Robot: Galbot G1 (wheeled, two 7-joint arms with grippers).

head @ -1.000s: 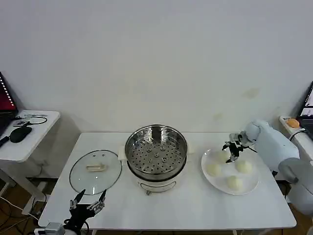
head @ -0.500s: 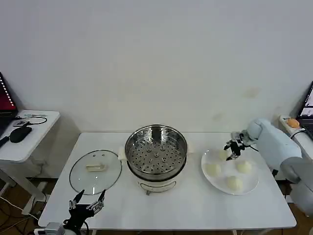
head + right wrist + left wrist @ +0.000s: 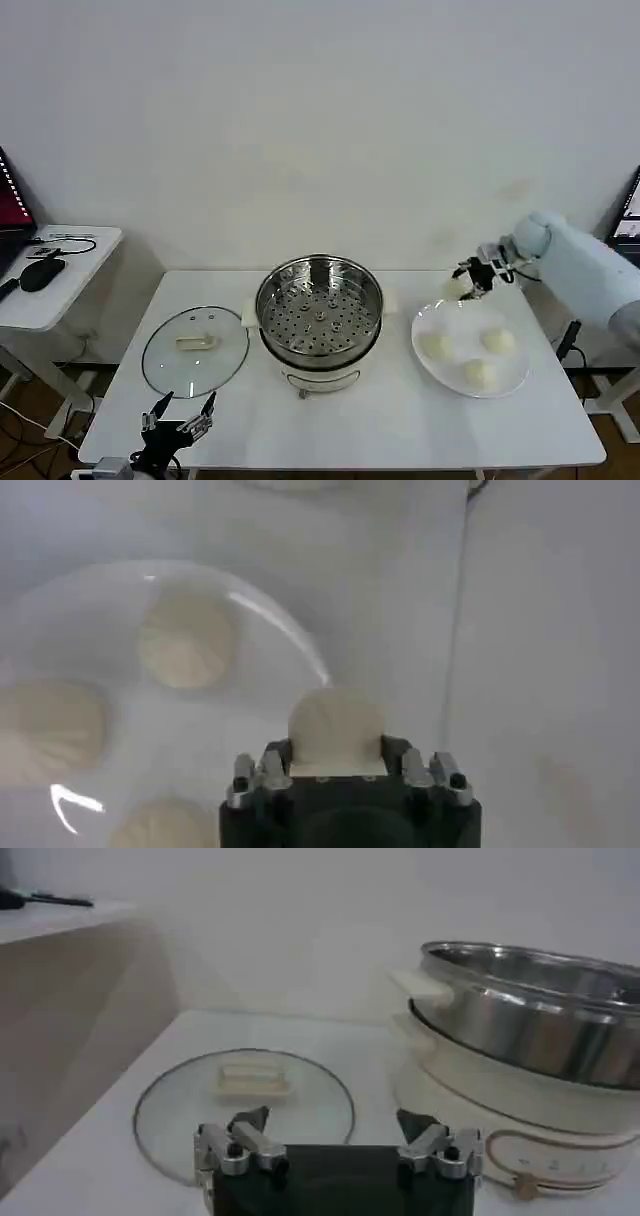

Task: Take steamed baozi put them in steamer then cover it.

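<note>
- Your right gripper had its fingers closed on one steamed baozi. It held the bun in the air above the plate's far rim, at about 1 o'clock from the table's centre.
- The right wrist view showed the bun seated between the two jaws, gripped at its sides. My reading: a side hold keeps the soft dough from being crushed from above.
- Three more baozi lay on the plate, apart from one another, at about 3 o'clock from the steamer.
- The steamer stood at table centre with its perforated tray bare, so no bun was in it yet. By my estimate the task was at its first transfer.
- The cover lay flat on the table at 9 o'clock from the steamer, handle up. It lay just beside the pot, not touching it, which leaves the pot mouth free for loading.
- Your left gripper waited at the table's near edge, roughly 7 o'clock, with its fingers spread wide and nothing between them. It faced the cover, probably staged for the lid step.
</note>
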